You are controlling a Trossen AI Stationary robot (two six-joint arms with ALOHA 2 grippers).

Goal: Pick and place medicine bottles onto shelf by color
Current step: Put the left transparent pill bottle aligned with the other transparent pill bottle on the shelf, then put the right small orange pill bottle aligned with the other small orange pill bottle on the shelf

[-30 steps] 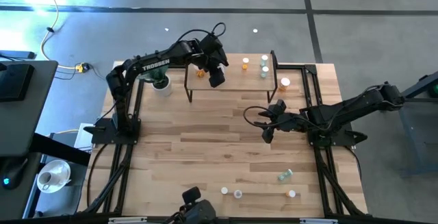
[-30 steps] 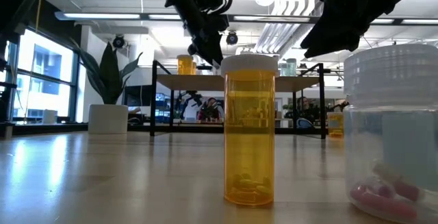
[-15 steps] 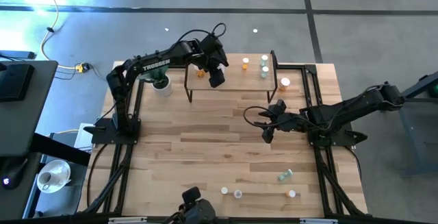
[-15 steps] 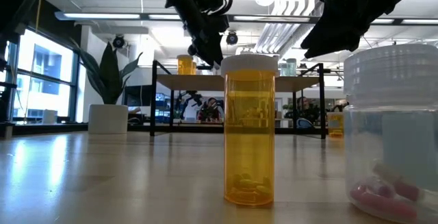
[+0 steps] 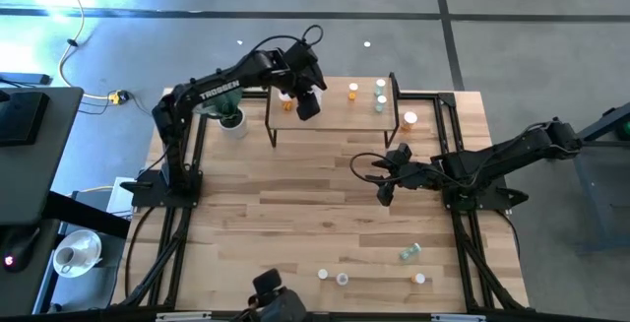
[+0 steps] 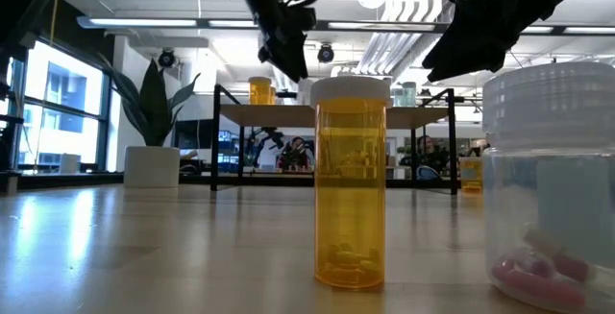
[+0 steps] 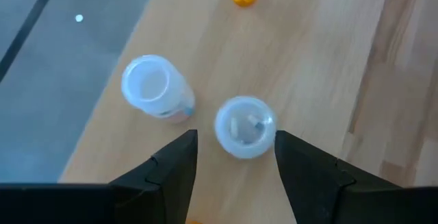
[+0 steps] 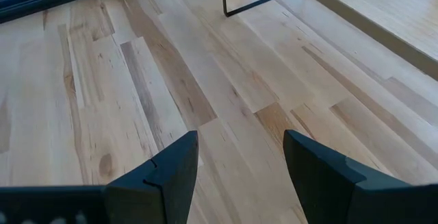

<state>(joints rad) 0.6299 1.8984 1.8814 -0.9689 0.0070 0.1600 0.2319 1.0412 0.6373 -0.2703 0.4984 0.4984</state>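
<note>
- Currently the left gripper (image 5: pixel 308 106) hangs over the shelf (image 5: pixel 335 120), left end. Fingers (image 7: pixel 174 166) are part open with nothing between them. In the left wrist view a white-capped bottle (image 7: pixel 245 126) stands on the shelf just ahead of them.
- An orange bottle (image 5: pixel 288 104) stands upright just beside the gripper, long axis vertical, cap up.
- More bottles are upright further along the shelf: another orange one (image 5: pixel 352 92), then a pale pair (image 5: pixel 381 96). Likely colour groups, orange left, pale right.
- Right gripper (image 5: pixel 383 193) waits above mid-desk (image 5: pixel 295 214), fingers (image 8: pixel 174 169) part open, empty.
- Still to move at the near desk edge: a green bottle (image 5: pixel 409 252) on its side, axis diagonal, and three white-capped ones (image 5: pixel 342 279) upright.
</note>
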